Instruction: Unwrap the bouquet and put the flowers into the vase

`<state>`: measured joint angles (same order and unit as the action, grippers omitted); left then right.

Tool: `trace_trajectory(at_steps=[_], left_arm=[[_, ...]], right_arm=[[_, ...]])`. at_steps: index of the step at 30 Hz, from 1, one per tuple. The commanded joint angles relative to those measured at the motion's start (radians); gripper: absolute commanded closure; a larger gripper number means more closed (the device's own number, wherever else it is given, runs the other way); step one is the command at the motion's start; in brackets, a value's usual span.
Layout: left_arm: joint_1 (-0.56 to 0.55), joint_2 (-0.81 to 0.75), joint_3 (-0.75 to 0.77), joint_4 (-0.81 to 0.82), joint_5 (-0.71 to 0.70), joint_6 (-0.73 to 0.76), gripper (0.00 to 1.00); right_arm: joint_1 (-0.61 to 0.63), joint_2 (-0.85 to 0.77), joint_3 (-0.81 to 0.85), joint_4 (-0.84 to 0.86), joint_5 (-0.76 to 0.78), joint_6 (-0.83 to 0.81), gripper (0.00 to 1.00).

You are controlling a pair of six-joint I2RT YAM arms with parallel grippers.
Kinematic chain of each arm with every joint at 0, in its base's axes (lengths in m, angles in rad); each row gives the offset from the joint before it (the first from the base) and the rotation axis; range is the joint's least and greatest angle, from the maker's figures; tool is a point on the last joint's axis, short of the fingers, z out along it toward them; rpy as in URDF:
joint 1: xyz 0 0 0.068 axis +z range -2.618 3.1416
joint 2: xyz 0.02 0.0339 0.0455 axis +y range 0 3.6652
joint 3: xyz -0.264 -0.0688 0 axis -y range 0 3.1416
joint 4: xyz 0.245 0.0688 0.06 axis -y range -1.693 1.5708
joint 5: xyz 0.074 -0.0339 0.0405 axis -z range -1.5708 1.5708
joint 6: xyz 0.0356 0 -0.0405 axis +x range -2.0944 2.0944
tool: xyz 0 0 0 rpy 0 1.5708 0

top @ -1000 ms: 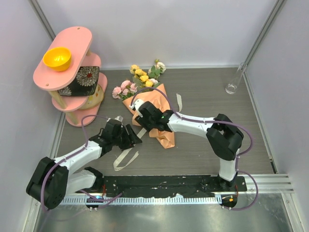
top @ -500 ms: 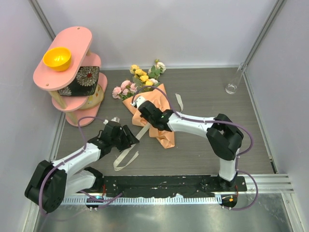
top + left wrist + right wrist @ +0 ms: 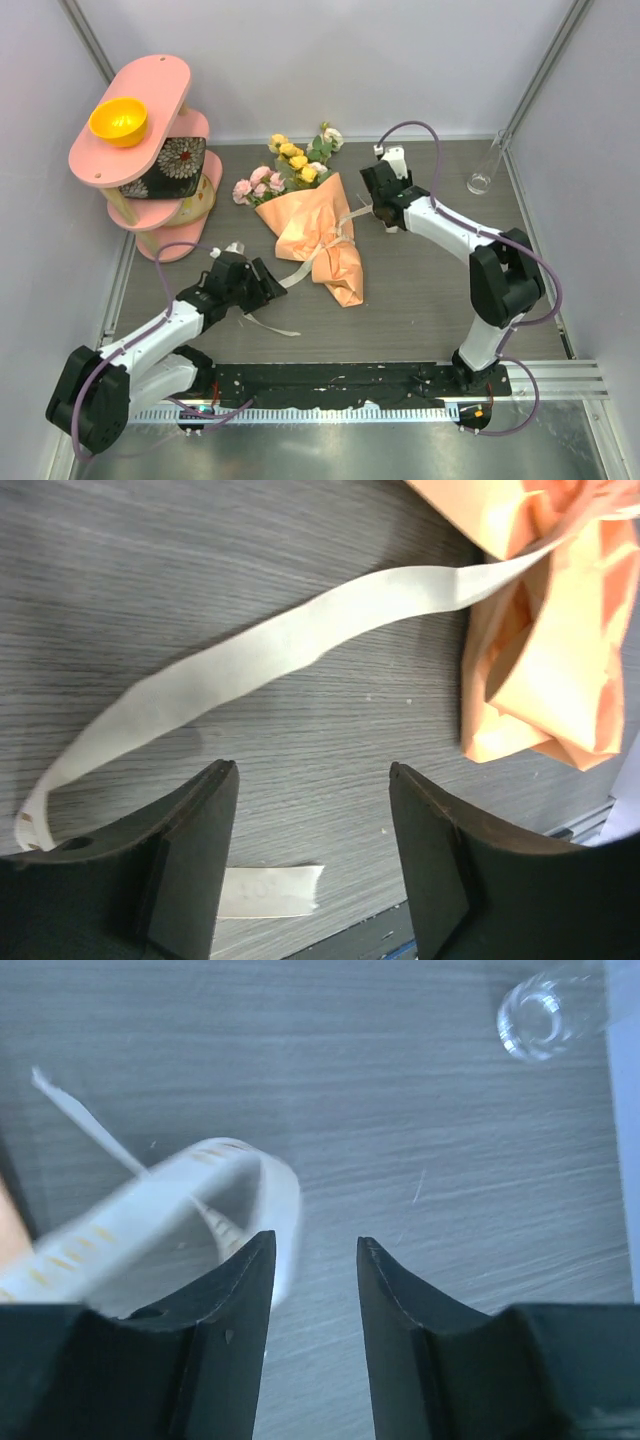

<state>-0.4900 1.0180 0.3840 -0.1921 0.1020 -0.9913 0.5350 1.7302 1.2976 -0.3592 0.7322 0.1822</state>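
From above, the bouquet [image 3: 318, 240] is lying mid-table [image 3: 430, 300]. Its creased orange-tan paper cone is wrapping the stems, the pink, yellow and cream flowers [image 3: 290, 165] are fanning toward 11 o'clock, and the cream ribbon [image 3: 298, 272] is trailing loose toward 7 o'clock. The vase [image 3: 484, 172] is sitting well apart at 2 o'clock. The left gripper [image 3: 262, 285] is hovering at the bouquet's 8 o'clock, the right gripper [image 3: 380, 203] at its 2 o'clock. In the left wrist view the fingers [image 3: 190, 860] are standing spread over the table and ribbon. In the right wrist view the fingers [image 3: 215, 1350] are parted, pinching nothing, with a blurred ribbon loop curling by one tip.
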Motion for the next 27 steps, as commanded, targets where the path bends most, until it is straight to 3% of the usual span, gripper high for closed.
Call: trace_trajectory(at_steps=[1,6,10,14,20,23,27], left_arm=[[-0.002,-0.061,0.072,-0.006,0.045,0.019,0.31],[-0.002,-0.036,0.162,0.086,0.206,0.048,0.29],[-0.005,0.152,0.285,0.121,0.289,0.106,0.40],[-0.033,0.389,0.482,0.059,0.315,0.250,0.44],[-0.091,0.638,0.815,-0.133,0.205,0.394,0.45],[-0.125,0.706,0.906,-0.216,0.059,0.474,0.53],[-0.159,0.775,0.975,-0.265,0.010,0.543,0.55]], right_arm=[[0.080,-0.020,0.031,-0.074,-0.091,0.051,0.54],[0.118,-0.141,-0.082,0.005,-0.319,0.069,0.49],[0.118,-0.175,-0.173,0.087,-0.516,0.065,0.51],[0.117,-0.193,-0.231,0.129,-0.611,0.134,0.54],[0.114,-0.253,-0.334,0.200,-0.683,0.198,0.61],[0.108,-0.279,-0.382,0.223,-0.711,0.229,0.68],[0.100,-0.297,-0.434,0.262,-0.777,0.258,0.73]])
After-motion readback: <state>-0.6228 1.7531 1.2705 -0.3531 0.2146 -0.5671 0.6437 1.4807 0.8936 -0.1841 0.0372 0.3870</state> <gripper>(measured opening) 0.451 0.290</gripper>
